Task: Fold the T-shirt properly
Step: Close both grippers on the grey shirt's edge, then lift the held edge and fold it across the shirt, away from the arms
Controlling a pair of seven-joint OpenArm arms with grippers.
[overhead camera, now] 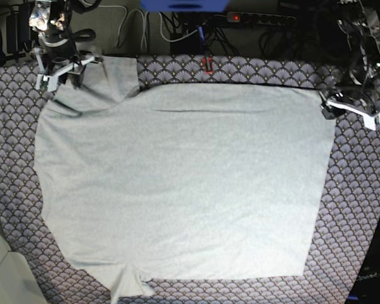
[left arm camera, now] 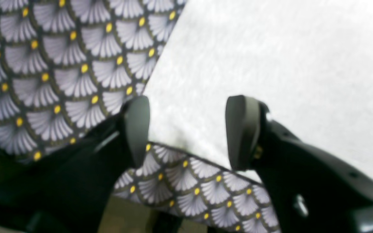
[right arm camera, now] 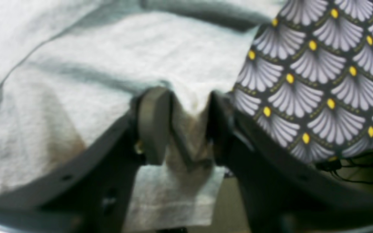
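Note:
The light grey T-shirt (overhead camera: 183, 177) lies spread flat on the fan-patterned tablecloth (overhead camera: 358, 209), no lettering showing. My right gripper (overhead camera: 62, 71) is at the shirt's far-left sleeve. In the right wrist view it (right arm camera: 186, 129) is closing on a bunched fold of the shirt (right arm camera: 108, 58), with fabric hanging below the fingers. My left gripper (overhead camera: 345, 104) is at the shirt's far-right corner. In the left wrist view it (left arm camera: 189, 132) is open, its fingers (left arm camera: 138, 129) straddling the corner edge of the shirt (left arm camera: 270, 64) just above the cloth, holding nothing.
The tablecloth (left arm camera: 60, 71) covers the whole table. A power strip (overhead camera: 259, 18) and cables lie behind the table's far edge. A pale grey object (overhead camera: 3, 278) sits at the near-left corner. The table's far edge shows under both wrist cameras.

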